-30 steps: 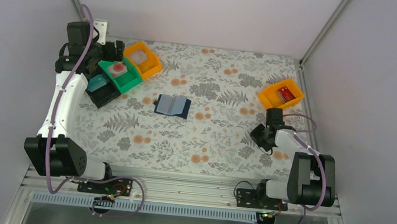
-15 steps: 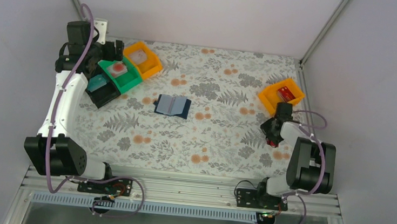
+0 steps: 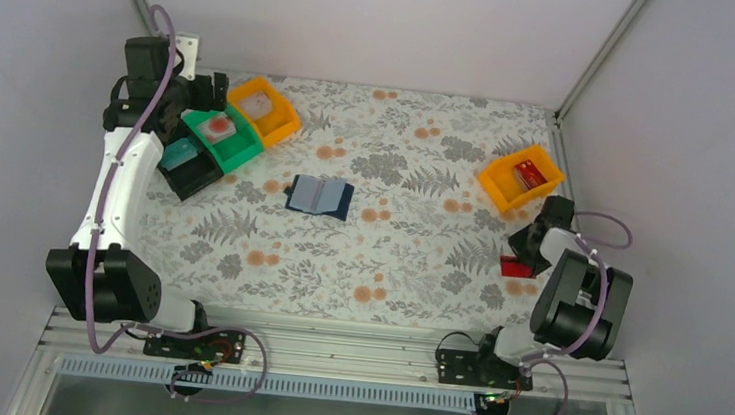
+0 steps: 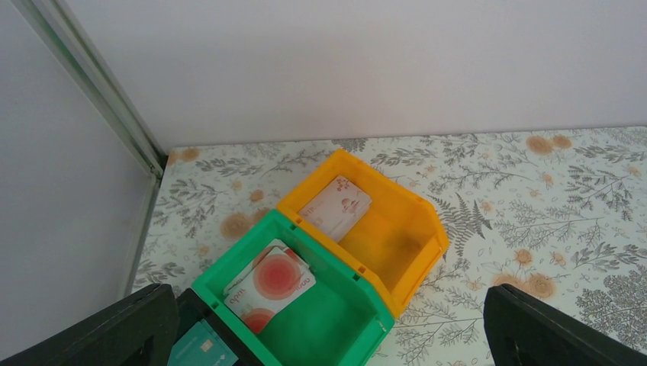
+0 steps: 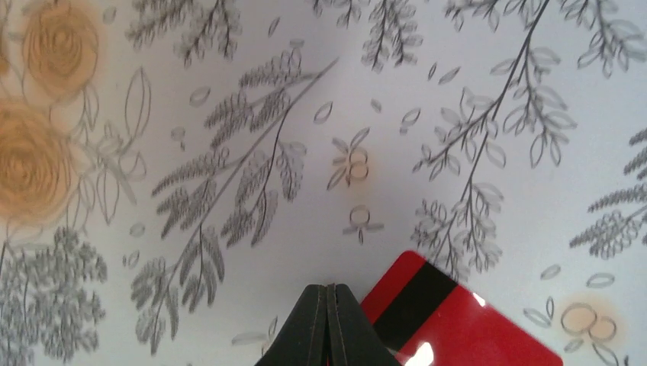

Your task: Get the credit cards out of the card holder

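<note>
1. Top view: bright, even, diffuse light; shadows short & soft; slight bend twd frame edges.
2. L wrist: sharp, evenly lit; faint shadow inside orange bin (image 4: 416,236).
3. R wrist: close-up, cloth print (image 5: 53,91) soft at 9–10 o'clock; white glare specks on red card (image 5: 465,324), 5 o'clock.

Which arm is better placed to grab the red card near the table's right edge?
Right. The right gripper, shut, is right beside the red card. The left gripper hangs open over the green bin at the far left, on the opposite side.
</note>
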Tool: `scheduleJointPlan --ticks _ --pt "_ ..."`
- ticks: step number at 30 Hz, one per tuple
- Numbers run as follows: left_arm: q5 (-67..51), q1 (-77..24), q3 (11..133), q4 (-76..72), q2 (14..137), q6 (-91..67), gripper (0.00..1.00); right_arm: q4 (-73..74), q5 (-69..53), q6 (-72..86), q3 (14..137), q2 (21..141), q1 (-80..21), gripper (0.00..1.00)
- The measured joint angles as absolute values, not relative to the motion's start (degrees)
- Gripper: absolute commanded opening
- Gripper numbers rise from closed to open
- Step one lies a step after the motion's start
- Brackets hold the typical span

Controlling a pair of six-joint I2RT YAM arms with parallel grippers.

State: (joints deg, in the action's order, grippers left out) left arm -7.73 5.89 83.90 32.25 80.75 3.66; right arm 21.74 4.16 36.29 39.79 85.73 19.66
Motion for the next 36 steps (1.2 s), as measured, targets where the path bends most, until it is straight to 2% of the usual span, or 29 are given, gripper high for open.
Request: scheduleJointPlan --ticks 3,8,11,19,25,36 --pt "-7.51 5.89 84.14 32.29 81.03 3.66 1.0 25.1 2.5 34.81 40.07 83.96 18.9 0.04" --pt "-6.39 5.89 84.75 32.69 81.12 3.68 1.0 26.37 -2.24 36.36 35.2 70.83 17.32 0.04" --pt "-6.07 5.89 84.86 32.77 81.12 3.73 1.0 26.37 -5.15 37.82 31.66 67.2 17.19 0.04" --pt "-6.46 5.89 84.86 33.15 81.12 3.86 1.0 26.39 -9.32 38.83 27.11 68.97 16.93 0.04" --pt "-6.66 5.89 84.86 33.15 81.12 3.86 1.0 23.11 -9.58 39.13 29.56 74.22 17.23 0.04" --pt "-6.63 5.89 84.86 33.23 81.17 3.88 1.0 18.28 -10.55 39.94 29.45 76.14 20.14 0.04"
